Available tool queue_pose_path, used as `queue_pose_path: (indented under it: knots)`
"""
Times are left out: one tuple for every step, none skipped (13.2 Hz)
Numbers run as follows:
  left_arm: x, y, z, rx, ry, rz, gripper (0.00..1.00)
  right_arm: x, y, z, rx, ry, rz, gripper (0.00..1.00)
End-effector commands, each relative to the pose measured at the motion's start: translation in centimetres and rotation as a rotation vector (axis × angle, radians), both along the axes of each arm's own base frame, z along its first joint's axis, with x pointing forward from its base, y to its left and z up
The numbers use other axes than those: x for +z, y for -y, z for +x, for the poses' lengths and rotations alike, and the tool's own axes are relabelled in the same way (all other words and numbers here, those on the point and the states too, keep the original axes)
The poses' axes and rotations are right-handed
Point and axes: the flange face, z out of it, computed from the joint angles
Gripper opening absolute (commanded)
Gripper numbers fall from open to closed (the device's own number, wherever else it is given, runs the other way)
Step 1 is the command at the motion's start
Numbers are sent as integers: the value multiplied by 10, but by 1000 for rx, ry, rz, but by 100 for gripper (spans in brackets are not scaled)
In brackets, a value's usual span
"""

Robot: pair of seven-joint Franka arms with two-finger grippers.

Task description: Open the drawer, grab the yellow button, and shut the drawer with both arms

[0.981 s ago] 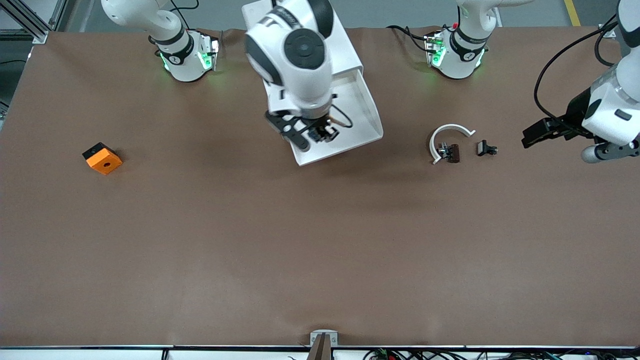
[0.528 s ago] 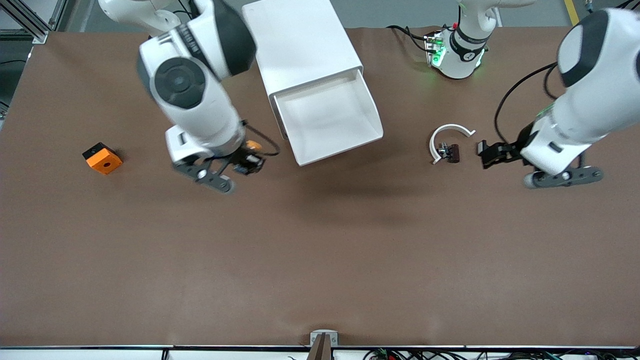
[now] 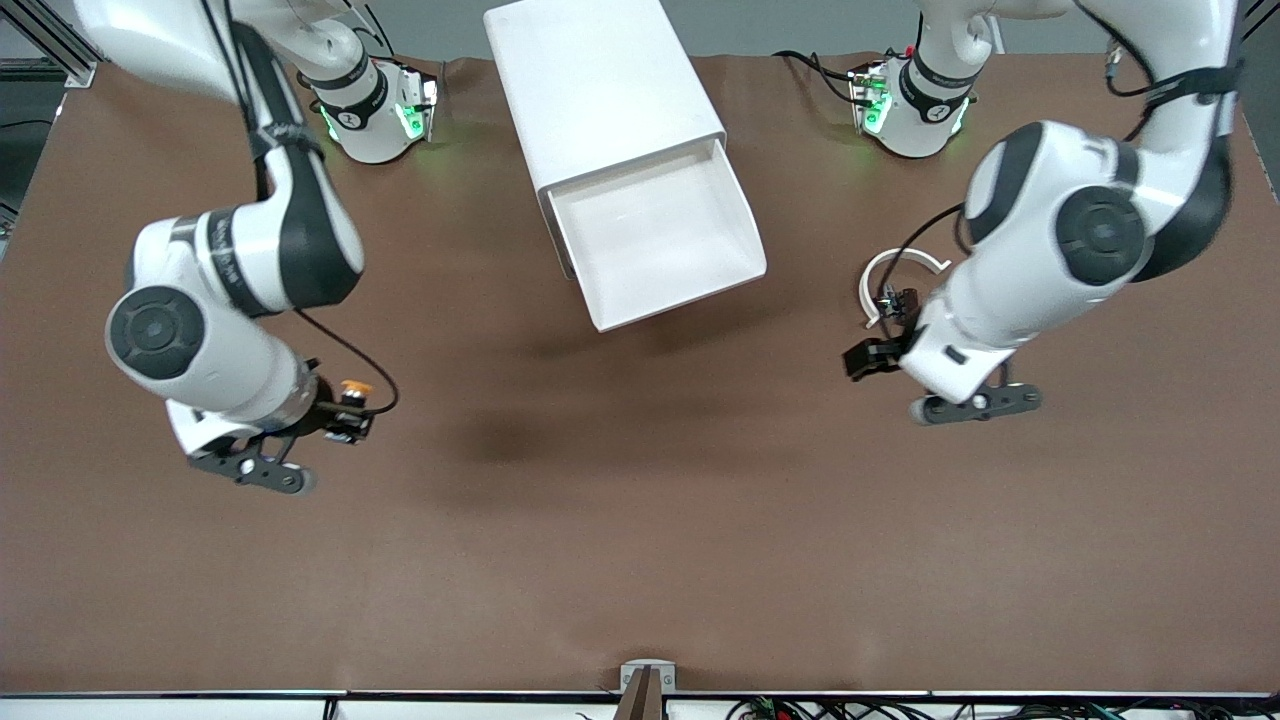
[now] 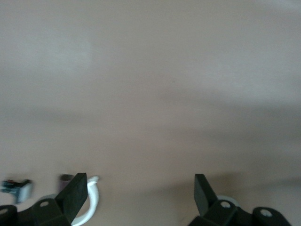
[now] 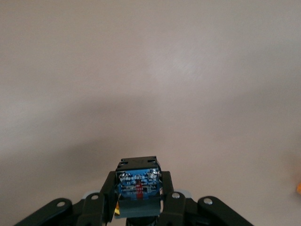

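We had the button out of the drawer by this moment. A second earlier our right hand was above the open drawer; half a second later it had swung out over the desk beside the drawer, and now it hung over bare desk well toward the right arm's end, with the button pinched tight between its fingers. In the right wrist view the part's bluish base sat squarely between the closed jaws, and the orange cap showed just past the fingers in the front view. The orange block seen earlier near that end was now hidden under the right arm.

Our left hand had travelled too. A second earlier it was out near the edge of the desk at the left arm's end; now it hung over the desk just beside the white curved piece and the small dark part, closer to the drawer. Its fingers stood wide apart with nothing between them.

The drawer was pulled out and looked empty, so we judged the opening and taking done. What remained was the closing, and the left arm's approach suggested it was meant to push the drawer front in together with our right hand, once that had let go of the button.
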Motion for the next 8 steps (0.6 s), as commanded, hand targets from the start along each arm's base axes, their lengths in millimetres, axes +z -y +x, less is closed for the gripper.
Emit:
queue_pose_path:
  knots:
    - [-22,51,-8,43,-15,-12,100,-52,72,-8,61,33,0,0]
    - [-32,69,-13,45,-19,-13,100,-72,101,-12,71,48,1,0]
    - [-41,80,-14,47,-11,-20,100,-88,138,-17,77,58,2,0]
    - [-50,99,-20,44,-13,-23,100,-97,166,-21,87,59,8,0]
    - [-61,107,-23,55,-24,-18,100,-105,187,-25,78,55,11,0]
    - [-72,119,-29,53,-40,-14,100,-112,202,-28,63,47,10,0]
    - [-81,135,-38,48,-55,-6,100,-119,214,-32,46,39,11,0]
    - [-89,143,-43,68,-69,3,100,-131,225,-36,34,35,13,0]
